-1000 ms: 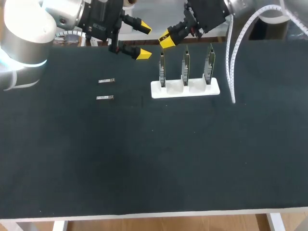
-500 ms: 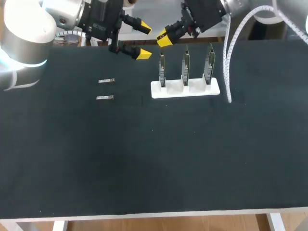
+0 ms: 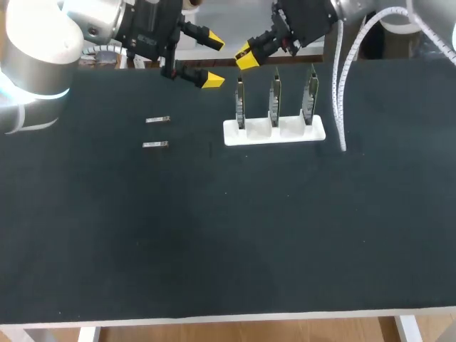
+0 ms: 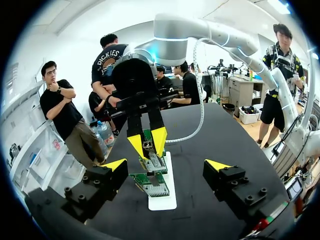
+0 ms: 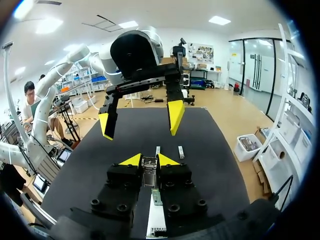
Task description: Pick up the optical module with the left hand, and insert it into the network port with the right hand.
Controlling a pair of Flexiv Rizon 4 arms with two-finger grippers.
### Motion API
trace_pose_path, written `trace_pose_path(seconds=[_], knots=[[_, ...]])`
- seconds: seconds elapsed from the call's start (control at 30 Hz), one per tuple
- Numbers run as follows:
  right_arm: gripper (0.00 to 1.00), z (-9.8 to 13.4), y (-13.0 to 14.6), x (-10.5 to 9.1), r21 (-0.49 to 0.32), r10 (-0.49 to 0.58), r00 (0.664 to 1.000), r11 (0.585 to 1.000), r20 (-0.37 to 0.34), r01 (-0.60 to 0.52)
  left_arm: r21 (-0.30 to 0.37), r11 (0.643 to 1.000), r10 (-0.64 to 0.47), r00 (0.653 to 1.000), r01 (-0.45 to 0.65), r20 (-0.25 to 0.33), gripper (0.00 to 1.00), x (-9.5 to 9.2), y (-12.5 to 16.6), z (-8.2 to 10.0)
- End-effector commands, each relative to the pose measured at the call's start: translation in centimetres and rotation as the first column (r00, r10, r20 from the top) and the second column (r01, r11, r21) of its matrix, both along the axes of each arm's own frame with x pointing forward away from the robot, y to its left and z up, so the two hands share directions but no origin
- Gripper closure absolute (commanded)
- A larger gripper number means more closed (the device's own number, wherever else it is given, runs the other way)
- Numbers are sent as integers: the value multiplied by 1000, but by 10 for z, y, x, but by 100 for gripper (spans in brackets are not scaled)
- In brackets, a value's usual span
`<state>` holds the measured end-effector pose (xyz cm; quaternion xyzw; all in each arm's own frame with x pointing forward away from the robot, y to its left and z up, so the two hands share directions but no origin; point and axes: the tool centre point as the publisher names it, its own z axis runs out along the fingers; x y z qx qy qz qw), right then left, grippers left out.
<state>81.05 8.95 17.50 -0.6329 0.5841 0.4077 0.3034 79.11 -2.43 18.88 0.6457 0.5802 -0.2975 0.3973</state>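
Right gripper (image 5: 149,161) noted pinched on the module (image 5: 149,176), held just above the leftmost board (image 3: 240,107) in the white stand (image 3: 317,132). Left gripper (image 3: 211,60) spread, empty, close by. Port itself not made out. Risk: if the module is lowered tilted, jamming or board flex is expected.

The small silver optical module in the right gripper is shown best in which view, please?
The right wrist view: the silver optical module sits close between the right gripper's yellow tips. The left wrist view shows it tiny and distant; the head view cannot resolve it.
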Motion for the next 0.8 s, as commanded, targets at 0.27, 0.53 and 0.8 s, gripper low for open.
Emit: trace_pose_path(seconds=[0.27, 0.53, 0.8], knots=[[100, -4, 3, 2, 3, 11, 1000, 1000, -11, -11, 5, 1000, -1, 1000, 1, -2, 0, 1, -1, 1], [100, -7, 5, 3, 0, 15, 1000, 1000, -18, -15, 5, 1000, -1, 1000, 1, -2, 0, 1, -1, 1], [100, 0, 5, 8, 0, 12, 1000, 1000, 0, -12, 5, 1000, -1, 1000, 1, -2, 0, 1, -1, 1]])
